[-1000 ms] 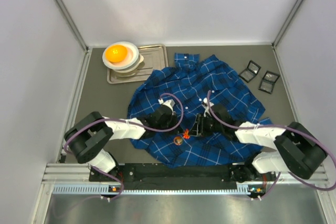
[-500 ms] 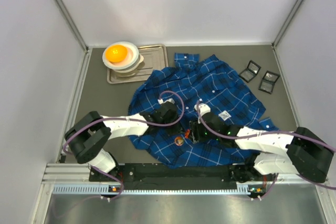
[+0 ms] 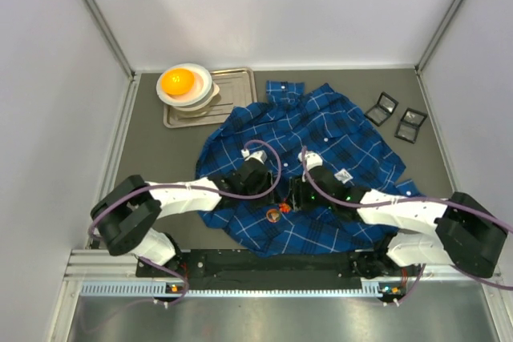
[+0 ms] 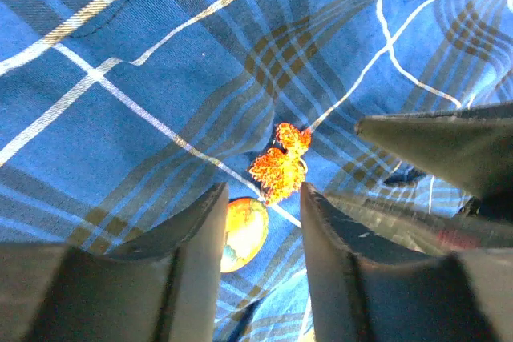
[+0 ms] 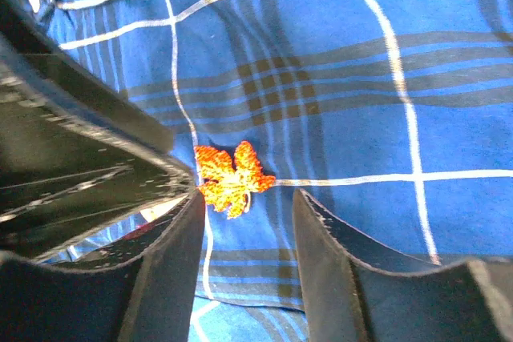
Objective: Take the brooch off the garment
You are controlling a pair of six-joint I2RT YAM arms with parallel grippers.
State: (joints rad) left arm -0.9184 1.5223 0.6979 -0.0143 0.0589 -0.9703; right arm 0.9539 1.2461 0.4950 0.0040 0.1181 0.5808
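Note:
The garment (image 3: 321, 138), a dark-blue plaid shirt, lies spread on the table. An orange leaf-shaped brooch (image 4: 279, 164) (image 5: 232, 178) sits on its near part, seen in the top view as a small red-orange spot (image 3: 282, 207). An oval yellow-orange piece (image 4: 244, 234) (image 3: 273, 215) lies right beside it. My left gripper (image 4: 260, 198) (image 3: 271, 197) is open, its tips just short of the leaf and the oval piece showing between its fingers. My right gripper (image 5: 244, 198) (image 3: 295, 198) is open too, facing the leaf from the other side, with the leaf showing between its fingers.
Stacked bowls holding an orange ball (image 3: 186, 86) stand on a metal tray (image 3: 236, 86) at the back left. Two small black boxes (image 3: 382, 107) (image 3: 412, 124) lie at the back right. A white tag (image 3: 345, 175) sits on the shirt behind my right arm.
My left gripper's jaws have widened. The right gripper has closed in on the leaf brooch; it slid left.

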